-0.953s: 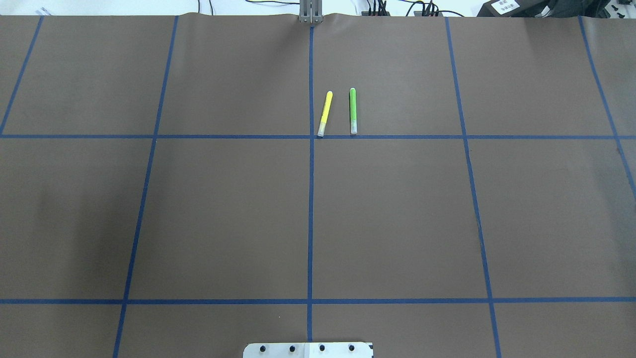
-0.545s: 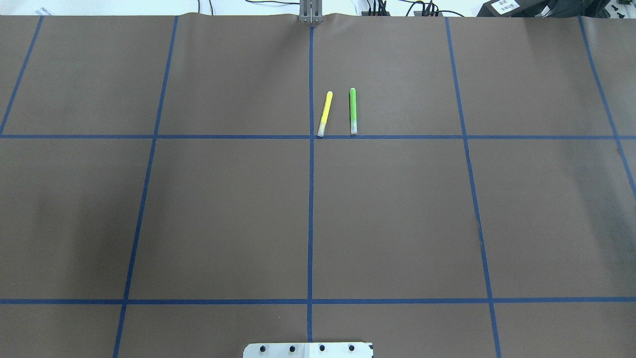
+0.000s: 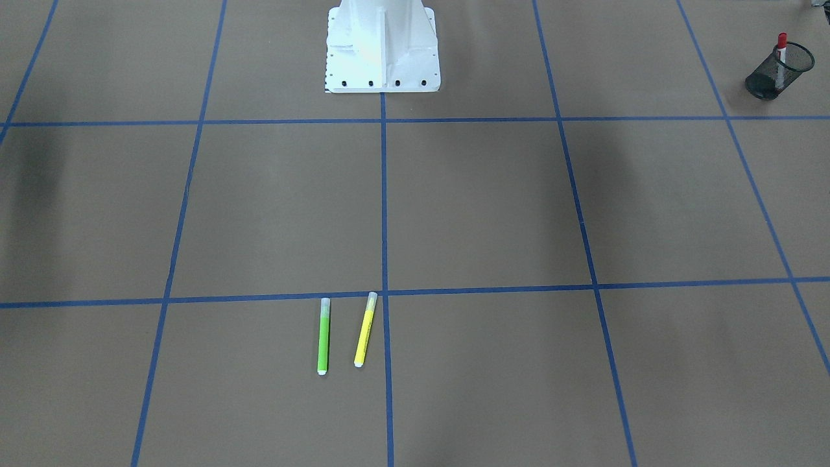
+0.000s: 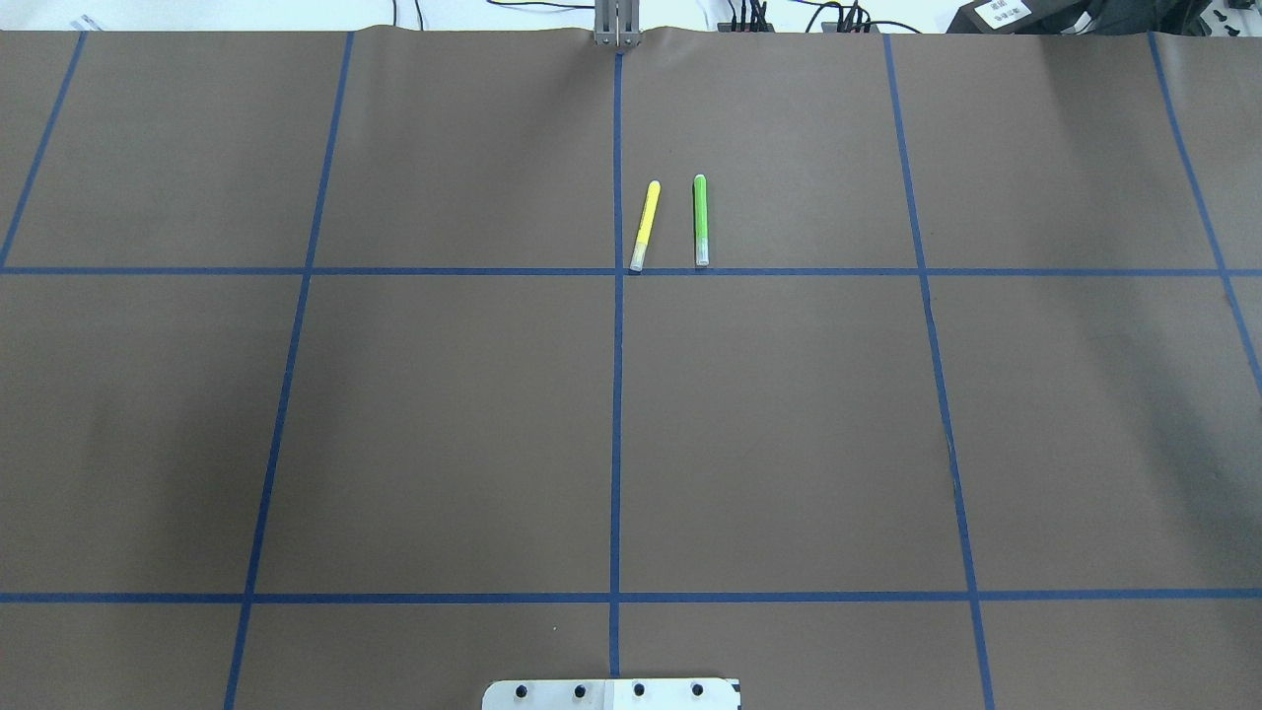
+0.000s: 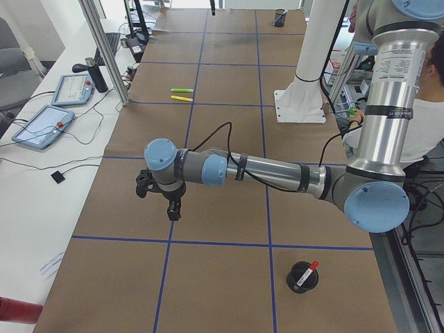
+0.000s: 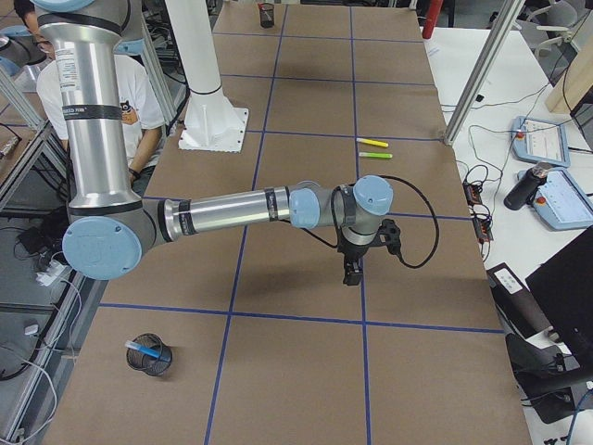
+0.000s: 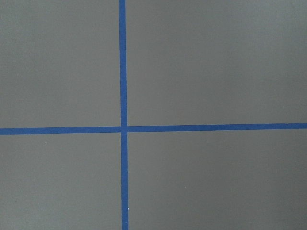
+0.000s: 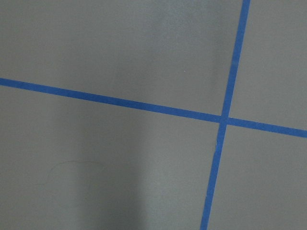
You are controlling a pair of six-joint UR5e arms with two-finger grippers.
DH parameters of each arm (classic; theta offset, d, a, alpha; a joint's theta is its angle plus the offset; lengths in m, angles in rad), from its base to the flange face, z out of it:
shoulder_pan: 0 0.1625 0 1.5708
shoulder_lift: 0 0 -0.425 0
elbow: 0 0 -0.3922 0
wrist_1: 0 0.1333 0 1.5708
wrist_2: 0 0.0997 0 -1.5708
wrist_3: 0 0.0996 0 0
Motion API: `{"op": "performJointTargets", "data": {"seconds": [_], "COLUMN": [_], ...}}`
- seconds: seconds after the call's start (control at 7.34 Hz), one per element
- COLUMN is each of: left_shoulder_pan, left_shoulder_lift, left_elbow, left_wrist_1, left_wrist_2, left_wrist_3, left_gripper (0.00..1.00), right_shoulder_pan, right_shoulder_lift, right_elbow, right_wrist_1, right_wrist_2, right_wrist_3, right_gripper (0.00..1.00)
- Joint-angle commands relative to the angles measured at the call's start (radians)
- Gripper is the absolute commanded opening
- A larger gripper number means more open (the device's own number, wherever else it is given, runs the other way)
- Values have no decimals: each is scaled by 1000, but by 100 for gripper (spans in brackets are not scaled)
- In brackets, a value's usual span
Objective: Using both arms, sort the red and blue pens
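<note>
Farthest to the robot's left, well apart from the white pedestal [image 3: 382, 45] and about level with it near the robot-side edge, stands the left mesh cup [image 3: 765, 81]. It is black and holds the red marker [image 3: 781, 47] upright, a white barrel with a red cap poking above the rim.

Closer to the pedestal but well out from it, the left arm [image 5: 270, 170] stretches level over the brown surface [image 4: 444, 424]. The left end effector [image 5: 173, 212] points down above the paper, and its fingers are parted. Its wrist view shows only paper and crossing blue tape lines [image 7: 123, 72].

Straight out from the pedestal, well apart from it, lie the yellow highlighter [image 4: 645, 225] and the green highlighter [image 4: 700, 219]. They are near each other without touching, with their cap ends by a tape line.

On the pedestal's right, the right arm [image 6: 232, 206] reaches out likewise. The right end effector [image 6: 350, 276] hangs pointing down, and its fingers are parted too.

Farthest right, the right mesh cup [image 6: 148, 357] holds the blue pen [image 6: 146, 349], a pale blue barrel leaning low across the cup.
</note>
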Motion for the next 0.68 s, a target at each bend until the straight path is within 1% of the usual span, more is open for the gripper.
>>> {"op": "performJointTargets", "data": {"seconds": [0.0,0.27,0.54], "left_shoulder_pan": [0,0,0], "left_shoulder_lift": [3,-3,-11], "left_elbow": [1,5,-11], "left_wrist_1": [-2,-6,-5], "left_wrist_2": [-2,3,6], "left_wrist_3": [7,12,12], "left_gripper": [100,100,100], "right_shoulder_pan": [-1,0,0], "right_shoulder_lift": [-9,-47,-50], "right_elbow": [7,9,41], "right_wrist_1": [-17,-13,-11], "right_wrist_2": [-15,-3,-7], "right_wrist_3": [-7,-6,5], "right_gripper": [100,100,100]}}
